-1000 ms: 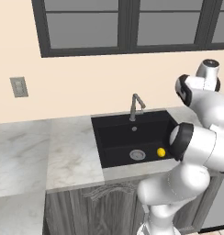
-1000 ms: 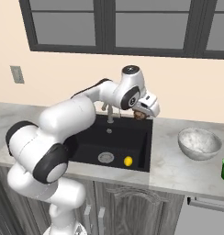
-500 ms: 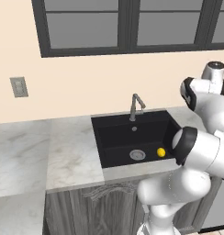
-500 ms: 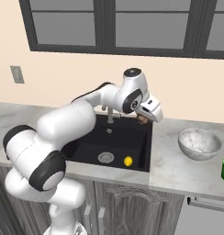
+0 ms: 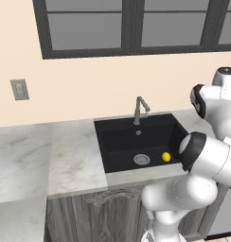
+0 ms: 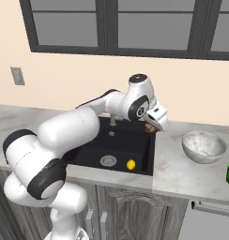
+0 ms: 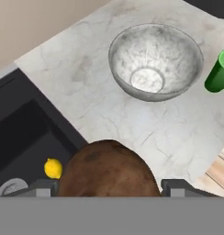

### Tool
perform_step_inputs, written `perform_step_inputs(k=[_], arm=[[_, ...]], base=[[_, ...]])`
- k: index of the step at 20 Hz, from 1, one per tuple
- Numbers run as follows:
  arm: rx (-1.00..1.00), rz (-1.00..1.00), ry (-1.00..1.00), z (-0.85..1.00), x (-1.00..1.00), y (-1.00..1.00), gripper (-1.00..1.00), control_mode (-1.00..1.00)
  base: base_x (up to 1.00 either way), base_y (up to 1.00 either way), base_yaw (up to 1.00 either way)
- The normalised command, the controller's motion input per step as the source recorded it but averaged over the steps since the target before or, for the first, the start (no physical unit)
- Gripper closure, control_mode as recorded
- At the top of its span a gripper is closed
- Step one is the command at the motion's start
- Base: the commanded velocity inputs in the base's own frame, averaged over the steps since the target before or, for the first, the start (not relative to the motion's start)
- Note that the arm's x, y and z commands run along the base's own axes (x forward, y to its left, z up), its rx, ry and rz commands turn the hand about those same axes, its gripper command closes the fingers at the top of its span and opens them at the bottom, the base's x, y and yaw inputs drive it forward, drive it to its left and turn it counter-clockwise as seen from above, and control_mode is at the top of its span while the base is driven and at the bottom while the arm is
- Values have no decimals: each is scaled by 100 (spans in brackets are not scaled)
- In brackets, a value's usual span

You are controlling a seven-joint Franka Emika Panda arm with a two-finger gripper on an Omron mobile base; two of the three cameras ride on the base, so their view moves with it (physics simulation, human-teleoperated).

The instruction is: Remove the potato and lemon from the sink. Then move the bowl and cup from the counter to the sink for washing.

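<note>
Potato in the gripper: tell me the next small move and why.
Probably carry it a little farther over the counter toward the bowl, lower, then release. The gripper holds the potato above the sink's right edge, where bare marble lies; the lemon waits in the basin.

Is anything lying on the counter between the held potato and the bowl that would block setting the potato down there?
Nothing visible does. The hand carries the potato above the sink, just inside its right edge. The bowl and cup sit farther along.
</note>
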Motion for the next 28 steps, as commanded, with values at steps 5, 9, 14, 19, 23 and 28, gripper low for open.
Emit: perform_step_inputs(k=[5,9,14,19,23,28], arm=[[0,-10,4,-12,-17,-23,100,-100],[1,-10,8,-13,-15,-21,100,-100],[3,-8,6,-13,-18,-20,100,-100],[5,-6,1,-13,-19,-23,100,-100],[6,-4,0,-15,-20,-23,100,-100],[6,-3,3,-17,-15,-16,100,-100]], base=[[0,0,0],[0,0,0],[0,0,0],[0,0,0],[0,0,0],[0,0,0]])
